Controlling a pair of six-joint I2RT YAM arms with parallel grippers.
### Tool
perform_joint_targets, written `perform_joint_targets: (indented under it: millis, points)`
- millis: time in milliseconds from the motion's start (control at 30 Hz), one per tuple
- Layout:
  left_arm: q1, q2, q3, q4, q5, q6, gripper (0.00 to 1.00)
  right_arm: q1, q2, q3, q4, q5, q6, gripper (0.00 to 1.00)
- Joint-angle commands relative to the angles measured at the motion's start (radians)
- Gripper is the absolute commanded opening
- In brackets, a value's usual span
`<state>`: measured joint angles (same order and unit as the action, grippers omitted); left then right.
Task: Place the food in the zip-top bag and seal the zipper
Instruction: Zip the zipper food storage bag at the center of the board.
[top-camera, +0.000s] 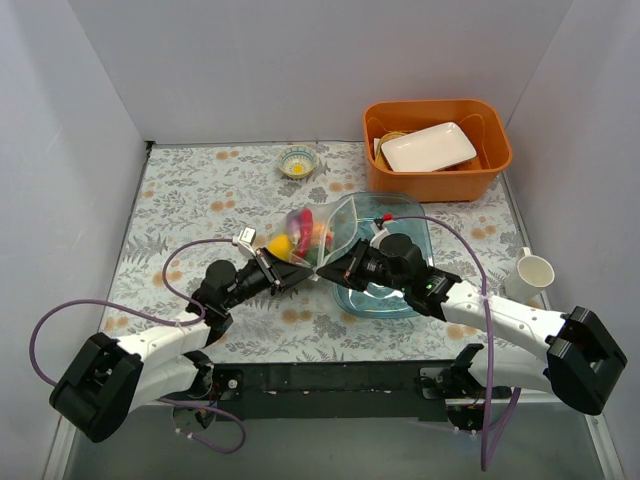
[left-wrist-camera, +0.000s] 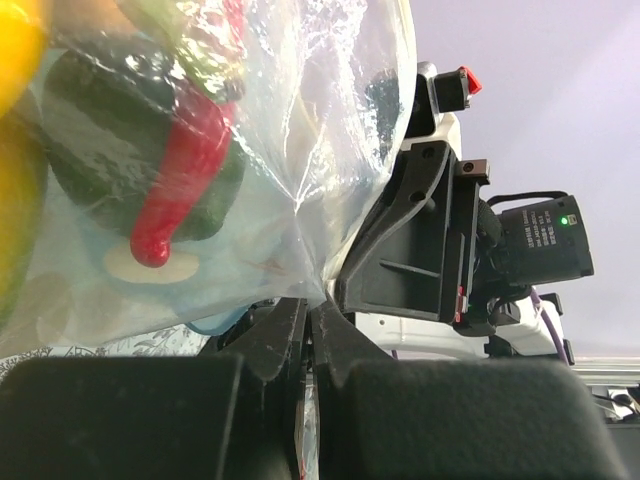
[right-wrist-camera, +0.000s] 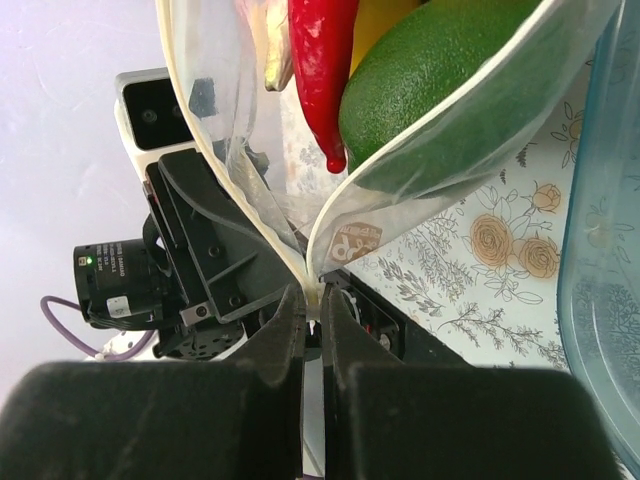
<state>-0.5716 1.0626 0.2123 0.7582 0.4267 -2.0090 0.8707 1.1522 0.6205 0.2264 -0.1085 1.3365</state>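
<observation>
Clear zip-top bag (top-camera: 325, 235) clamped by left claw (top-camera: 303, 272), right claw (top-camera: 331, 272); blue tray (top-camera: 395, 301) beside, orange bin (top-camera: 440, 178) beyond.

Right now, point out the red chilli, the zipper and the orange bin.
red chilli (right-wrist-camera: 322, 70): right wrist view, mid-body.
zipper (right-wrist-camera: 500, 118): right wrist view, strip's right side.
orange bin (top-camera: 437, 182): top view, front wall.

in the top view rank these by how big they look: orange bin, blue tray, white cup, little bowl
1. orange bin and blue tray: about alike, the tray is partly covered
2. white cup
3. small bowl, only slightly smaller
</observation>
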Motion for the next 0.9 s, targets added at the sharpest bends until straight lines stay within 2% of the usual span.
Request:
perform_joint_targets:
  millis: [0,633,867]
  points:
    - [0.003,-0.056,0.001,-0.065,0.033,-0.238,0.0,-0.027,-0.012,0.068,-0.025,0.069,-0.054,0.03]
    - [0.006,-0.013,-0.03,-0.022,0.119,-0.25,0.0,-0.062,0.018,0.157,-0.122,0.104,-0.189,0.05]
    - [0.006,-0.056,-0.045,-0.08,0.119,-0.235,0.0,-0.073,0.037,0.194,-0.142,0.151,-0.226,0.05]
